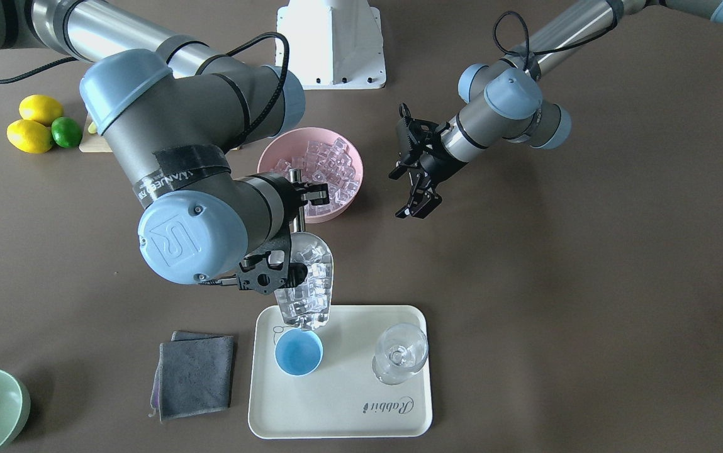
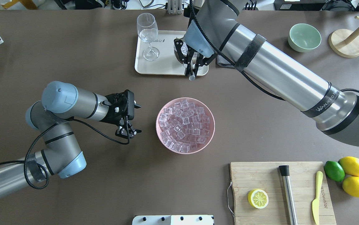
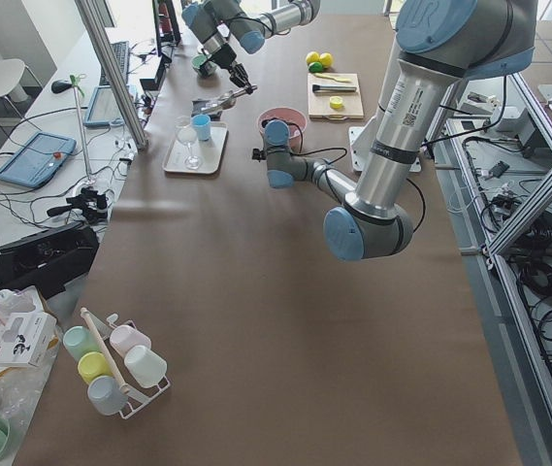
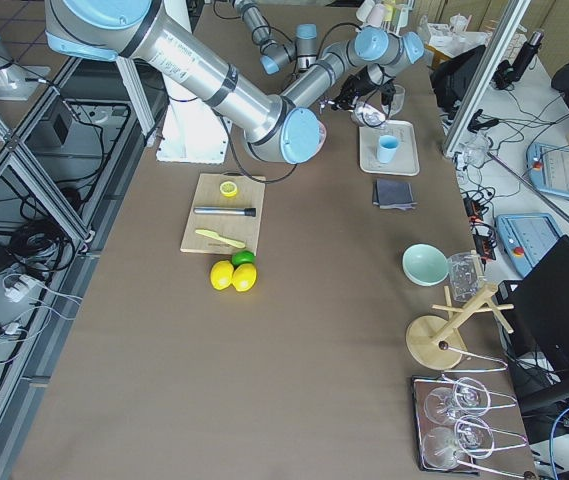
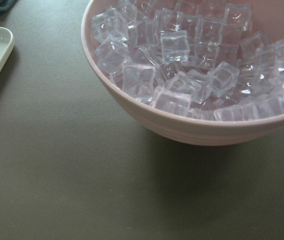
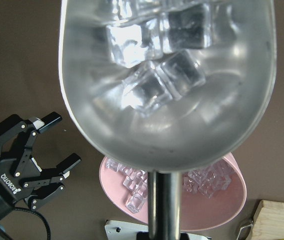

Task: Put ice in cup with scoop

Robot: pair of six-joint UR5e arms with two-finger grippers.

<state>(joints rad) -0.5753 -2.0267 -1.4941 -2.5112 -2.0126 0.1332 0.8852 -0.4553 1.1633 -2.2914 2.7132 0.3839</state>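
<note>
My right gripper [image 1: 295, 229] is shut on the thin rod handle of the steel scoop [image 1: 308, 283]. The scoop's trough is full of clear ice [image 1: 311, 277] and its front lip hangs just over the rim of the light-blue cup [image 1: 298, 352] on the cream tray [image 1: 361, 402]. The cup's inside shows plain blue. In the right wrist view the ice [image 6: 156, 85] lies toward the scoop's [image 6: 166, 130] front. More ice [image 2: 184, 125] fills the pink bowl [image 2: 162, 142]. My left gripper [image 2: 136, 119] is open and empty beside that bowl. In the overhead view the cup is hidden.
A clear stemmed glass [image 1: 400, 352] stands on the tray next to the cup. A folded grey cloth [image 1: 194, 374] lies beside the tray. A pale green bowl [image 2: 304, 37], a wooden board [image 2: 260, 175] with a steel cylinder [image 2: 287, 193], lemons and a lime sit apart.
</note>
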